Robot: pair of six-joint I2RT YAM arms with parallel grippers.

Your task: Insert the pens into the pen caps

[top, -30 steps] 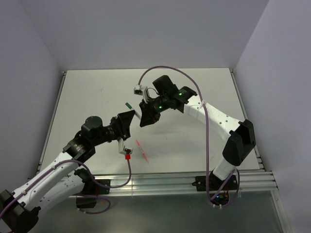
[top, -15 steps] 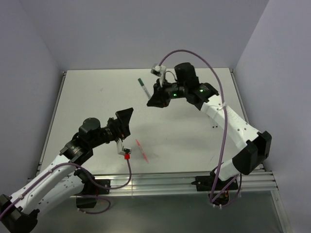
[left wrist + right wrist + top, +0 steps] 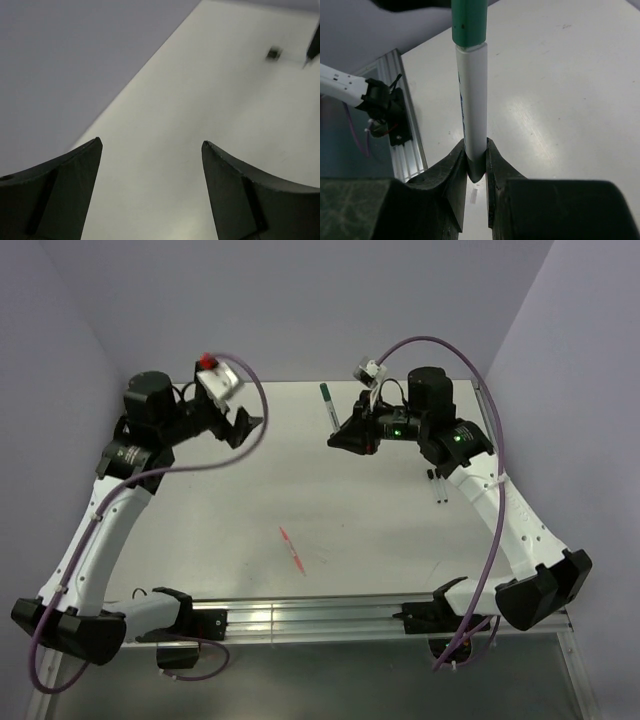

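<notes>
**A:** Where is the pen?

**B:** The white pen (image 3: 472, 110) is pinched between the closed fingers of the right gripper (image 3: 476, 150). It is lifted off the table (image 3: 200, 510) near the far edge, a little right of the middle. A dark green cap (image 3: 468, 22) sits on the end away from the fingers.

**A:** Any writing on it?

**B:** Blue print runs along the barrel, too blurred to read.

**A:** Which way does it point?

**B:** Its long axis runs out from the gripper toward the far edge, leaning slightly left, capped end leading.

**A:** And the room around it?

**B:** There is open table below it and to its left, and the far wall (image 3: 300, 310) stands close beyond the cap. The red-pink pen (image 3: 293, 549) lies flat well apart, toward the near edge, on a slant. Two thin whitish sticks (image 3: 437, 488) with dark ends lie near the right edge, just beside the right forearm.

**A:** The other tool?

**B:** The left gripper (image 3: 151, 144) is raised by the far-left corner, its fingers (image 3: 75, 170) spread wide with only table showing between them. A small dark stub (image 3: 273, 53) lies beyond it. I cannot tell what it is.
</notes>
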